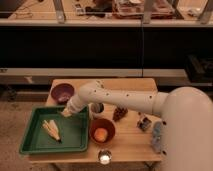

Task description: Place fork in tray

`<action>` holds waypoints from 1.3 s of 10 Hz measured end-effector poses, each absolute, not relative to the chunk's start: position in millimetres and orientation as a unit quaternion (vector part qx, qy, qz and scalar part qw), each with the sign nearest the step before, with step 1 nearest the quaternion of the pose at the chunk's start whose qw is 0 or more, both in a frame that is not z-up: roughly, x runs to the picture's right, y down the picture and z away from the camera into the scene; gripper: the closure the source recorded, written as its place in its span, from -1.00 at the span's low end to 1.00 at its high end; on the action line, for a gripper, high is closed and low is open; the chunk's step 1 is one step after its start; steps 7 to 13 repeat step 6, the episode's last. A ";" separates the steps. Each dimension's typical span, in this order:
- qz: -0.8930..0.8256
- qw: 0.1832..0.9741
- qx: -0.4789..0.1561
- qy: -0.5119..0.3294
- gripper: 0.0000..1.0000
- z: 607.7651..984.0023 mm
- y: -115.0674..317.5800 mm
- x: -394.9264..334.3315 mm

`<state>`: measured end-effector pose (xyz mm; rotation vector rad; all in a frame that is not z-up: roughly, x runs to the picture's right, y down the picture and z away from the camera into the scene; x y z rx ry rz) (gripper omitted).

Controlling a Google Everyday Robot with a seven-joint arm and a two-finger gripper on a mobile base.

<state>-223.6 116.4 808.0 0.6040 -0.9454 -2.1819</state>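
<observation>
The green tray (35,145) lies at the front left of the wooden table. My gripper (66,112) is at the end of the white arm (125,100) and hangs over the tray's back right part, just inside the rim. The fork does not show: it is hidden or too small to make out near the gripper. A pale yellow bundle of sticks (51,129) lies in the middle of the tray.
A purple bowl (62,92) stands behind the tray. An orange-brown bowl (102,131) holding an orange item sits right of the tray. A small can (97,107), a dark cone-like item (120,113), grey objects (157,136) and a white round item (104,158) share the table.
</observation>
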 end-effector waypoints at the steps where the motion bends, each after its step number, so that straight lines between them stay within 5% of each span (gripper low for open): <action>1: -0.837 0.341 0.226 -0.363 -0.14 813.1 115.0 -227.5; 4: -0.829 0.354 0.227 -0.369 -0.59 813.9 113.3 -226.2; 13: -0.818 0.355 0.244 -0.380 -0.60 812.1 109.5 -216.7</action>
